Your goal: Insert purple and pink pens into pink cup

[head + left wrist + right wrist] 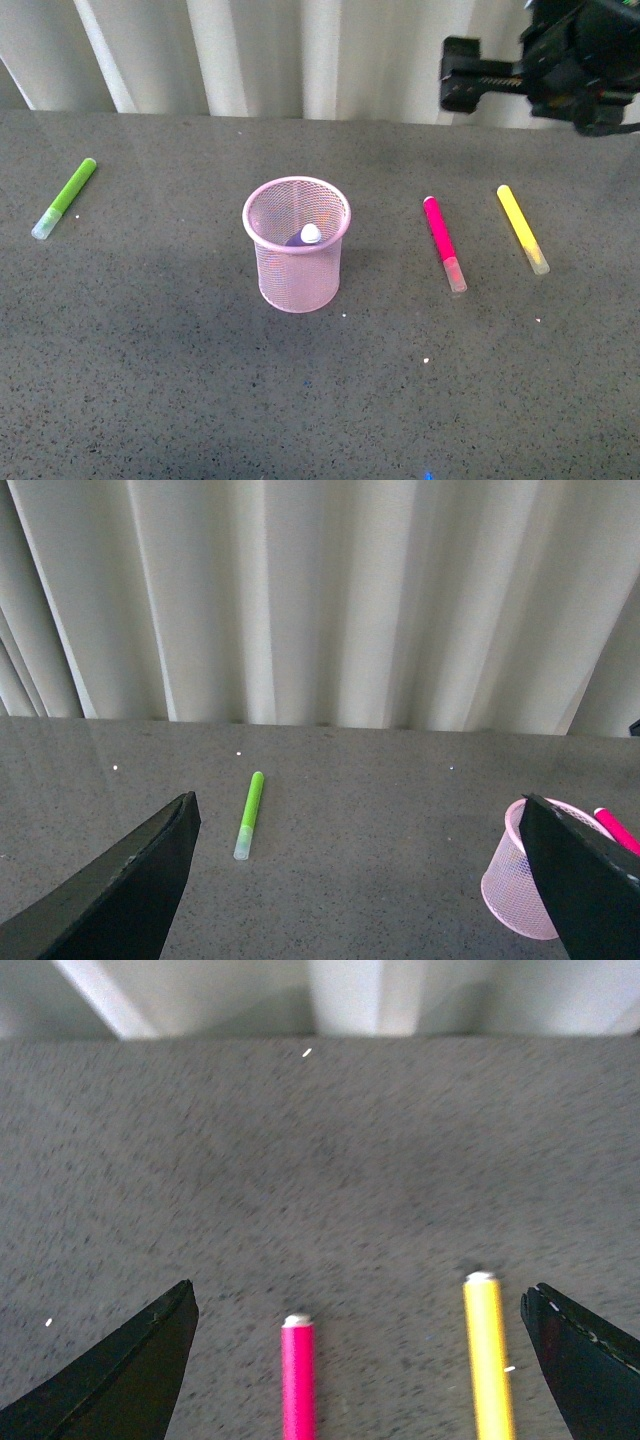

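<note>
Purple pen [305, 237]: inside the pink cup [297, 275].
Pink pen [441, 240]: lying right of the pink cup, yellow marker [522, 228] beyond.
Right hand [462, 75]: wide open, empty; should straddle the pink barrel only.

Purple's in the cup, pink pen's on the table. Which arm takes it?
Right. The pink pen lies to the right of the cup, and the open right claw has it directly in view. The left claw sees the pen only past the cup.
</note>
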